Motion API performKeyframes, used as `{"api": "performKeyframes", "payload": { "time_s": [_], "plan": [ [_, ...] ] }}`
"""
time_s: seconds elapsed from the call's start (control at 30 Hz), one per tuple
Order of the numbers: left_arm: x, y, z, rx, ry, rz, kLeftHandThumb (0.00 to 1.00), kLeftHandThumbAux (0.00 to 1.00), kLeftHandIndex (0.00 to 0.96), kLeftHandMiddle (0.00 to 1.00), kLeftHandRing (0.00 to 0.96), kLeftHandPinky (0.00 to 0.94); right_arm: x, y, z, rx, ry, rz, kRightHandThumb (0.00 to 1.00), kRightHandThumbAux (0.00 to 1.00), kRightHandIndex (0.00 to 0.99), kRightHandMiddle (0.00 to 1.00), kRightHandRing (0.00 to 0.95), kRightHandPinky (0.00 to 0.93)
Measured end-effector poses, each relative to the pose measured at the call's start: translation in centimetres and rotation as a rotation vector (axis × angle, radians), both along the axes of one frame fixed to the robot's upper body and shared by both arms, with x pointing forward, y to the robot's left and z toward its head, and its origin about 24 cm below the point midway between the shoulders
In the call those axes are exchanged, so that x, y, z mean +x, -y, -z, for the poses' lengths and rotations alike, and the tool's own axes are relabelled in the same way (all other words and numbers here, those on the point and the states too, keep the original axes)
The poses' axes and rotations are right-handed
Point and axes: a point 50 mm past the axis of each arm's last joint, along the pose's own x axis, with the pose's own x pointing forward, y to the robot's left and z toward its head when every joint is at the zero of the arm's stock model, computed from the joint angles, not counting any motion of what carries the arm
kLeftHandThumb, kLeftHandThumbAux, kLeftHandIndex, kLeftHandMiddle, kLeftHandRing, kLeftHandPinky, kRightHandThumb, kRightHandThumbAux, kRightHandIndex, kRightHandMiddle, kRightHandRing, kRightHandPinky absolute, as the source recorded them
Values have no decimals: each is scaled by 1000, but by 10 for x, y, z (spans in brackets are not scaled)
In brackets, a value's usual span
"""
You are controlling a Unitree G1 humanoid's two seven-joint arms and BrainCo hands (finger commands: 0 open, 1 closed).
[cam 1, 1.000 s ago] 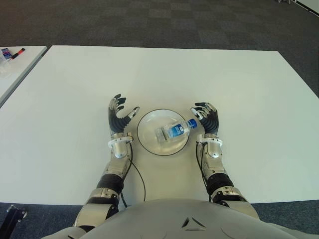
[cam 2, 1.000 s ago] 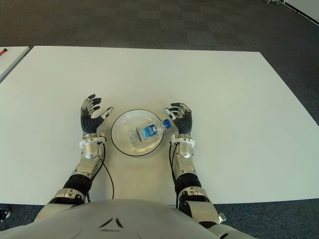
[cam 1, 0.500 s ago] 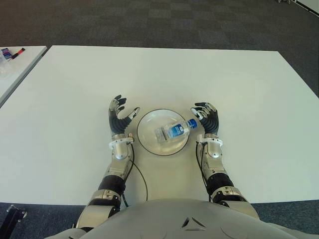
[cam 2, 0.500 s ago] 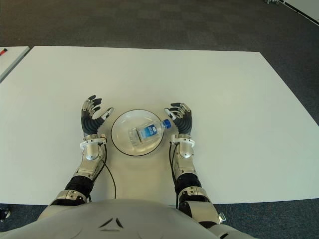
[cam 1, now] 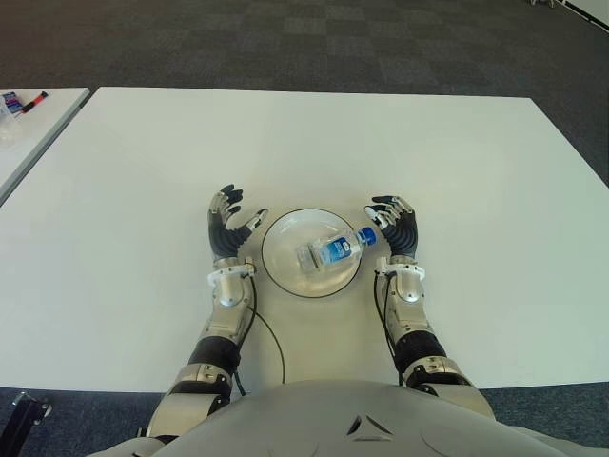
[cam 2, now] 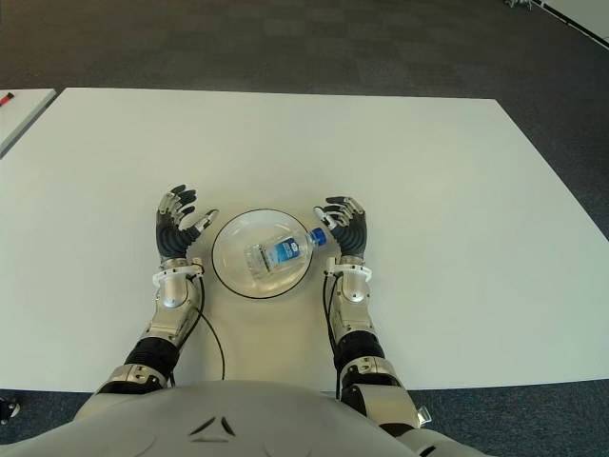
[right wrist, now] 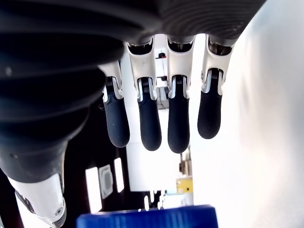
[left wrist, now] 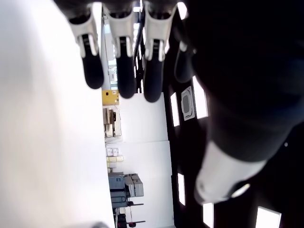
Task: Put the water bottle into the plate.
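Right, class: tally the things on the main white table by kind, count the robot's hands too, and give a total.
Water bottle: 1, lying on its side in the plate
Plate: 1
Robot hands: 2, left hand and right hand, one each side of the plate, fingers open, holding nothing
Total: 4

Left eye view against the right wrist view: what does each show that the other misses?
Only the left eye view shows the plate, the bottle's whole body lying in it and the left hand beside the plate. Only the right wrist view shows the right hand's fingers spread from beneath, holding nothing. Both show the right hand and the water bottle with its blue cap.
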Motion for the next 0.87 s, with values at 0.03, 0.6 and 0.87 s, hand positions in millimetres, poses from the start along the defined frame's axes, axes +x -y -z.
{"api": "performKeyframes", "payload": {
  "time_s": [0.03, 0.6, 0.87],
  "plan": [
    [0, 0, 1, -10, -2, -1, 74, 895, 259, 315, 314, 345, 0, 0, 0, 0, 0, 0, 703, 723, 418, 417, 439, 450],
    [2, -1, 3, -20, -27, 31, 706, 711, 417, 390, 405, 445, 0, 0, 0, 0, -1, 10, 701, 723, 418, 421, 445, 455],
    [2, 0, 2, 34, -33, 26, 716, 705, 423, 404, 422, 446, -1, 1, 0, 0, -2, 14, 702, 723, 418, 422, 448, 459]
  ]
}}
